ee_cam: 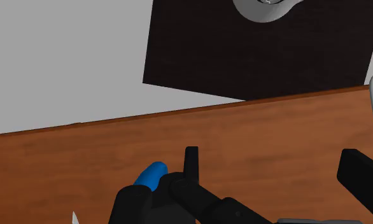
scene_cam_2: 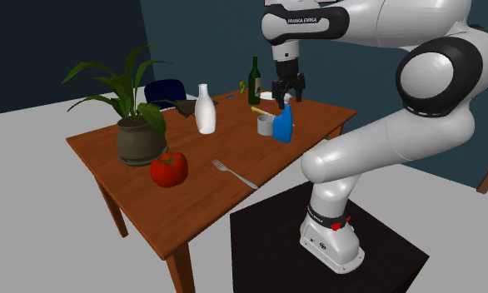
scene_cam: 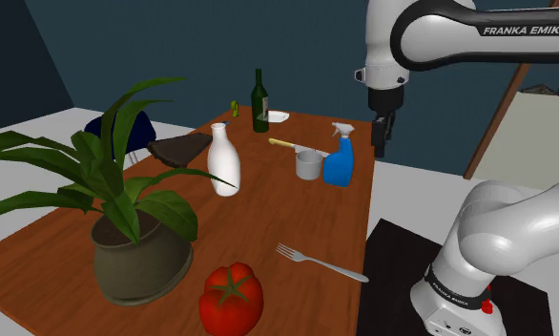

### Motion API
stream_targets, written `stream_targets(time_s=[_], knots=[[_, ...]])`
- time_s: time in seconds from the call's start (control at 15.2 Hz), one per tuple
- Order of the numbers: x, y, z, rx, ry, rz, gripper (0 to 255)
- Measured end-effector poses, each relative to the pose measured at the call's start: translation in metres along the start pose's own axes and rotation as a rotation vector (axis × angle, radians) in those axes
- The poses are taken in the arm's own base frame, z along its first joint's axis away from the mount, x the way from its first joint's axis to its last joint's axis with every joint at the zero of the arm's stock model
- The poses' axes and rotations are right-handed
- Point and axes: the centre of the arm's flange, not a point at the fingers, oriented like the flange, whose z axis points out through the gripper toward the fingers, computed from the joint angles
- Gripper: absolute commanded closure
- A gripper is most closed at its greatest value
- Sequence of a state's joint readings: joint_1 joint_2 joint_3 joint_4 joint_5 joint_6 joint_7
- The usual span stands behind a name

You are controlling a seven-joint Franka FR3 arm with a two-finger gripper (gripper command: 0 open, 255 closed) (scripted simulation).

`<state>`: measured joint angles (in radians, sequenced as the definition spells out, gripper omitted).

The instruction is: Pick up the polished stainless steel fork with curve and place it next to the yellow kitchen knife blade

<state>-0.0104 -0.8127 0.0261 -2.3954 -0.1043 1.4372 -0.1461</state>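
Risk log, taking the blue plastic spray bottle (scene_cam: 340,160) as reference for all positions. The all-black two-finger claw (scene_cam: 381,129) hangs to the side of that bottle, clearly to the shoulder view's right of its trigger head. In the wrist view its fingers (ee_cam: 191,159) stand apart with nothing between them, so record it as released and empty. First hazard: if you lower straight from here you will come down beside the bottle; travel away from the bottle before you descend. The silver metal fork with a curved handle (scene_cam: 320,262) lies flat on the brown wooden table (scene_cam: 268,210), well apart from the bottle on the side nearest the camera in the shoulder view, so nowhere near under the claw; a long sideways move is needed. Second hazard, judged from its look: the fork is thin and lies low, so the fingers may scrape the wood or close over the handle and skid off the smooth metal, and the curve could make it rock or pivot in the grip. Third hazard is the drop-off. The yellow-handled kitchen knife (scene_cam: 287,144) lies near the bottle on the shoulder view's left, with a small grey cup (scene_cam: 309,164) just beside the bottle between them and a tall dark green glass bottle (scene_cam: 259,101) farther beyond. You have little room there, and a dangling fork end could knock the cup or shift the knife.
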Motion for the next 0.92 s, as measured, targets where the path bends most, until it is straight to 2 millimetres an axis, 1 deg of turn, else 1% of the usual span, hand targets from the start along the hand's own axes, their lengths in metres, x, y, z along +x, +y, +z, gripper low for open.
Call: stream_targets(time_s=[0.07, 0.2, 0.46, 0.59, 0.66, 0.73, 0.79, 0.92], knots=[[0.0, 0.0, 0.0, 0.0, 0.0, 0.0, 0], [0.003, -0.011, 0.009, 0.006, 0.01, 0.003, 0], [0.015, -0.046, 0.034, 0.024, 0.041, 0.014, 0], [0.024, -0.065, 0.051, 0.034, 0.056, 0.02, 0], [0.027, -0.075, 0.056, 0.039, 0.065, 0.023, 0], [0.031, -0.086, 0.066, 0.044, 0.072, 0.026, 0], [0.035, -0.093, 0.073, 0.049, 0.081, 0.029, 0], [0.043, -0.113, 0.083, 0.059, 0.098, 0.035, 0]])
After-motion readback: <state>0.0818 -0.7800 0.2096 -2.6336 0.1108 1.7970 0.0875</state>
